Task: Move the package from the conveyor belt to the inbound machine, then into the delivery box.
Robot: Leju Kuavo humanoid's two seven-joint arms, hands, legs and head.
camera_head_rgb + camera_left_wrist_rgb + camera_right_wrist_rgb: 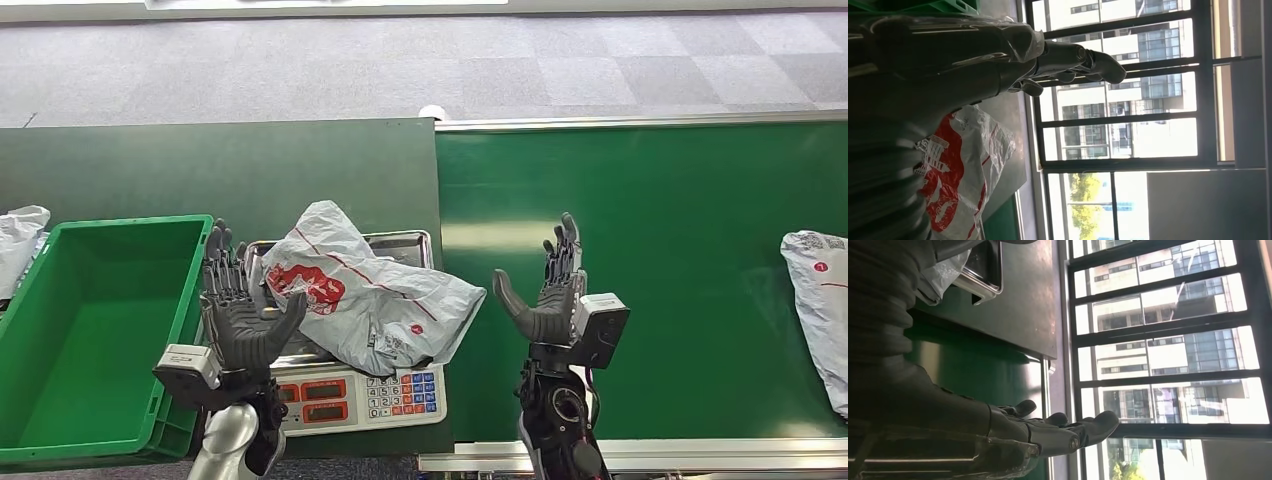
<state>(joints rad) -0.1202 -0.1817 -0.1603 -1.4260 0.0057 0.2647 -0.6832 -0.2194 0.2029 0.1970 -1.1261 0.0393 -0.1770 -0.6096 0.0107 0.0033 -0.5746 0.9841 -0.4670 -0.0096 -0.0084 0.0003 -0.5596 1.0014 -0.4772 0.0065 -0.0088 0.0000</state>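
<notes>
While viewed from the head camera, the crumpled grey plastic mailer package with red print (365, 295) is seen lying on the steel tray of the weighing scale with keypad (385, 395), overhanging toward the green conveyor belt (640, 260). The left hand (238, 320) and right hand (548, 295) are raised either side, fingers spread, nothing held, judged as flanking for a two-sided lift. A green plastic crate (60, 330) sits just left, presumably the delivery box.

From the left wrist, the package (960, 170) lies beside the empty hand (1068, 62).

From the right wrist, fingers (1083, 427) are extended over the belt (973, 365).
</notes>
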